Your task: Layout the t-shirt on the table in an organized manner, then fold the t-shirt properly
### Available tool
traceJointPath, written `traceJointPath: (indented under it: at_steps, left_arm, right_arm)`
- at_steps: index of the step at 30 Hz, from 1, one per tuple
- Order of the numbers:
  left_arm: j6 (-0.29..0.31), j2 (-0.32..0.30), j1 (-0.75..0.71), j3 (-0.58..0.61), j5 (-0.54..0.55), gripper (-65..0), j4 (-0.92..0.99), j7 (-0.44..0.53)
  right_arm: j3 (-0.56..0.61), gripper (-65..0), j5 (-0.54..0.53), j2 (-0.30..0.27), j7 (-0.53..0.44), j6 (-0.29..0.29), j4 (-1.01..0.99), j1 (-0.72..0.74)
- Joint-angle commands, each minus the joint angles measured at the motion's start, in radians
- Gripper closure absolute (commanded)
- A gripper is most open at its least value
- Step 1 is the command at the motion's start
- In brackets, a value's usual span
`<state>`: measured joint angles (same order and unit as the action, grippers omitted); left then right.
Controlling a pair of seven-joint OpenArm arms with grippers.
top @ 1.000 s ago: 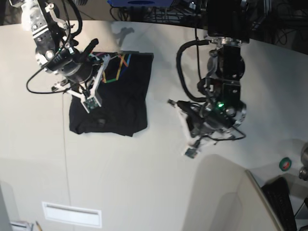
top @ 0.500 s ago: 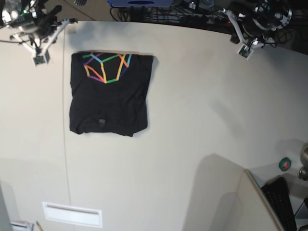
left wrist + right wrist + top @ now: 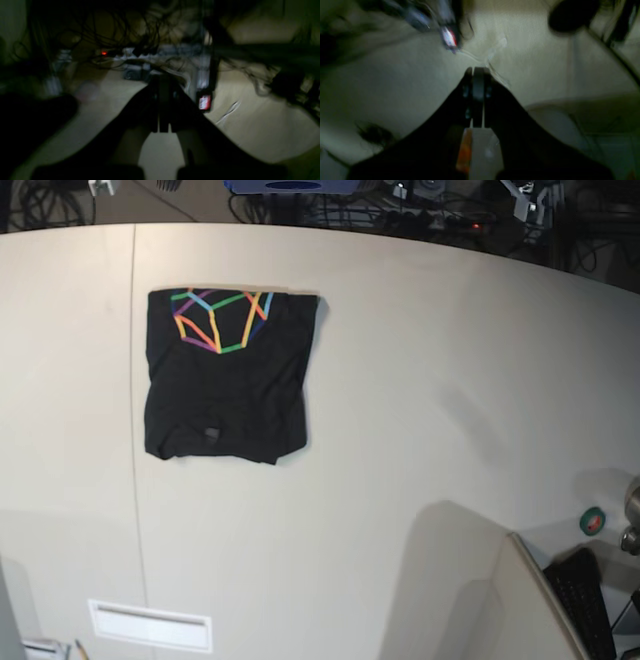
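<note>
Both of your grippers have their fingers pressed together on nothing: the left gripper (image 3: 163,105) and the right gripper (image 3: 476,96) point at blurred surroundings off the table (image 3: 420,380). Your t-shirt (image 3: 228,375) lies folded on the table's far left part, rainbow print up.

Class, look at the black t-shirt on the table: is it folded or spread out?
Folded. The t-shirt lies as a compact rectangle on the table, no sleeves showing.
</note>
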<state>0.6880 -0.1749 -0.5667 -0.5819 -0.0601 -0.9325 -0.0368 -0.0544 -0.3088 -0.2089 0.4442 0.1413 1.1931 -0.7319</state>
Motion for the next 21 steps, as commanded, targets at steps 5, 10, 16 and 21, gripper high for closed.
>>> traceJointPath:
  at_steps: [5, 10, 16, 21]
  left_arm:
    - [0.010, -0.061, 0.086, 0.170, 0.007, 0.0, 0.379, 0.229]
    - [-0.198, -0.054, 0.193, 0.508, 0.009, 0.0, 0.737, 0.483]
    - [-0.419, 0.011, 0.228, 0.696, 0.016, 0.0, 0.852, 0.596]
    - [-0.419, 0.048, 0.239, 0.702, 0.010, 0.0, 0.850, 0.596]
  right_arm:
    - [0.176, 0.0, 0.010, -0.022, -0.184, 0.002, -0.391, 0.162]
    - [0.373, 0.0, 0.010, 0.002, -0.485, 0.002, -0.707, 0.283]
    - [0.430, 0.0, 0.009, 0.068, -0.767, 0.002, -1.007, 0.412]
    - [0.376, 0.0, 0.009, 0.093, -0.827, 0.001, -1.005, 0.410]
